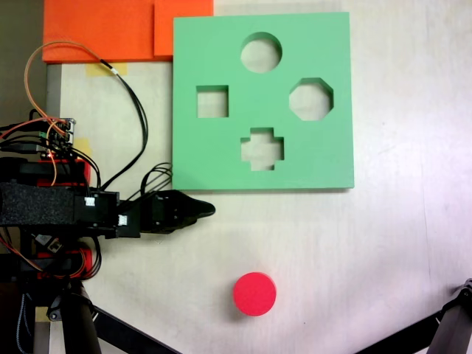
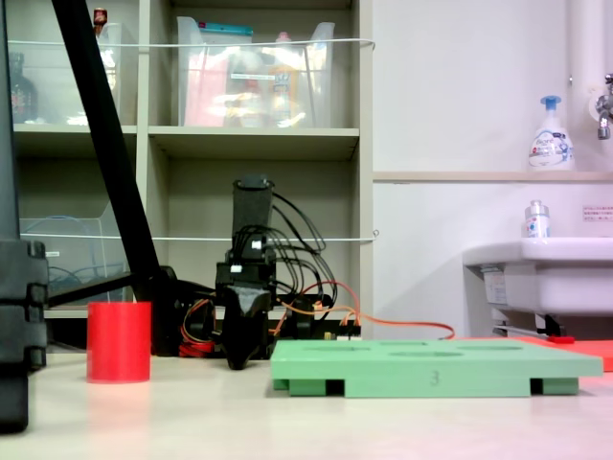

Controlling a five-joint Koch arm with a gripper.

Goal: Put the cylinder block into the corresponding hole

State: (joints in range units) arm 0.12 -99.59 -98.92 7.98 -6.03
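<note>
Fixed view from above: a pale table (image 1: 354, 251) carries a green board (image 1: 221, 158) toward the top of the picture, lying flat. The board has four cutouts: a round hole (image 1: 261, 52) nearest its top edge, a square one (image 1: 212, 102) at left, an octagon (image 1: 310, 99) at right and a cross (image 1: 262, 149) near its bottom edge. All four are empty. Orange foam sheets (image 1: 110, 29) lie beyond the board's top-left corner, touching it.

Left of the board's lower corner the black arm (image 1: 51, 205) reaches in from the left edge, trailing black and orange cables (image 1: 136, 110). Its gripper (image 1: 205, 210) points right, tip just below the board's bottom edge and apart from it. The jaws come to one dark point with no gap visible, and nothing is between them; in the low side view the gripper (image 2: 239, 359) hangs tip-down close to the tabletop, and there too I cannot tell whether it is parted or closed.

The red cylinder (image 1: 255, 293) stands upright on the bare table below the board, well apart from it and to the lower right of the gripper, untouched. From the side the cylinder (image 2: 119, 341) is left of the gripper, and the board (image 2: 436, 367) is right of it.

Behind, in the side view, stand shelves (image 2: 259, 144), a sink (image 2: 541, 273) and a soap bottle (image 2: 551, 134).
</note>
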